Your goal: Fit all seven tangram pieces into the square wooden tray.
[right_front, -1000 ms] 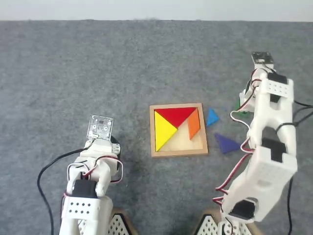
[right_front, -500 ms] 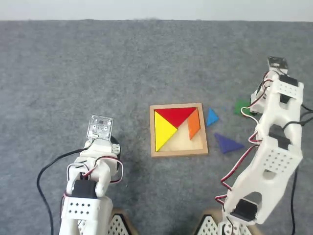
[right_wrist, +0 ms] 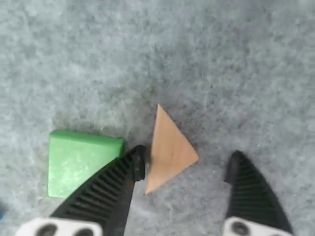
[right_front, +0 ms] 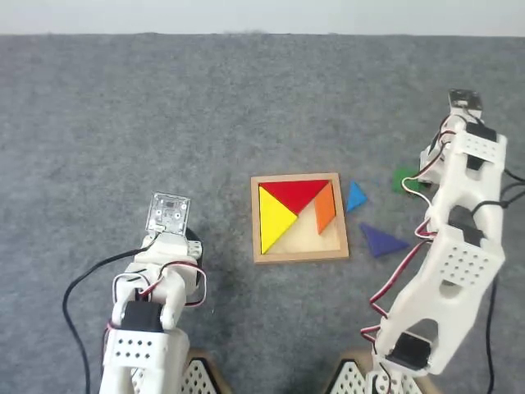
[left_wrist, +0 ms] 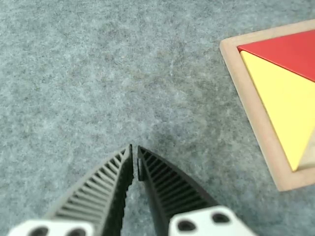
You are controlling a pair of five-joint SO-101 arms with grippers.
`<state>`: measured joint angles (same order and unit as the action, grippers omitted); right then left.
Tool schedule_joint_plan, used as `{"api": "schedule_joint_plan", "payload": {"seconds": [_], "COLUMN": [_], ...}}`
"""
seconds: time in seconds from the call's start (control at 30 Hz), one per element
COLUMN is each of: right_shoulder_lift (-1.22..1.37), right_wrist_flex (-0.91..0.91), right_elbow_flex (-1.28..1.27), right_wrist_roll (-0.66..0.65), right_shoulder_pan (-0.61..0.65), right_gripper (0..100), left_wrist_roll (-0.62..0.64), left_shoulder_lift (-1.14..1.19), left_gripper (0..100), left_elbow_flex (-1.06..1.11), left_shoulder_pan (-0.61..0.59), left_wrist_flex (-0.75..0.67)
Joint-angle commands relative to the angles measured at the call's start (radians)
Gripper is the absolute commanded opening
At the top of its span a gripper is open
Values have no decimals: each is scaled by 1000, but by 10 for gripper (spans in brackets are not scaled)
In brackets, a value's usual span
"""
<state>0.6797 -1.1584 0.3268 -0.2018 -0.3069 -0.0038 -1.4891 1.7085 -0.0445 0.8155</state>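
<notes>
The left arm point(right_front: 154, 300) sits folded back close to its base, the left gripper point(left_wrist: 134, 150) pointing down at the table point(right_front: 123, 115) with its ribbed fingers pressed together tip to tip. The right arm point(right_front: 455, 246) stretches far forward along the table's right side, wrist bent downward, the right gripper point(right_wrist: 188, 156) held low with its two fingers spread wide apart.

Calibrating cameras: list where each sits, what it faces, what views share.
High: fixed above the table, facing down on the tray; left arm, right arm show.
Left wrist: on that arm, facing table and tray corner past its shut tool.
Right wrist: on that arm, facing tan triangle and green piece past its open tool.
Shared: high and left wrist show the tray.
</notes>
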Motion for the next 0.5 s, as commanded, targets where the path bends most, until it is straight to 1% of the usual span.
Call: {"api": "schedule_joint_plan", "payload": {"seconds": [0.0, 0.07, 0.2, 0.3, 0.47], "right_shoulder_lift": [-19, -22, -31, -51, -200], "right_wrist_flex": [-54, -64, -71, -114, -203], "right_elbow_flex": [51, 52, 57, 78, 80], "right_wrist_roll": [11, 11, 9, 9, 12], "right_shoulder_pan": [22, 22, 24, 50, 119], "right_gripper": [90, 58, 61, 59, 58], "left_wrist_roll": [5, 5, 5, 5, 5], "left_shoulder_lift": [-12, -12, -12, -12, -12], "left_gripper": [14, 14, 14, 14, 14], "left_elbow_flex": [-19, -19, -19, -19, -19], "left_shoulder_pan": [-3, -3, -3, -3, -3], "left_wrist_flex": [0, 0, 0, 0, 0]}}
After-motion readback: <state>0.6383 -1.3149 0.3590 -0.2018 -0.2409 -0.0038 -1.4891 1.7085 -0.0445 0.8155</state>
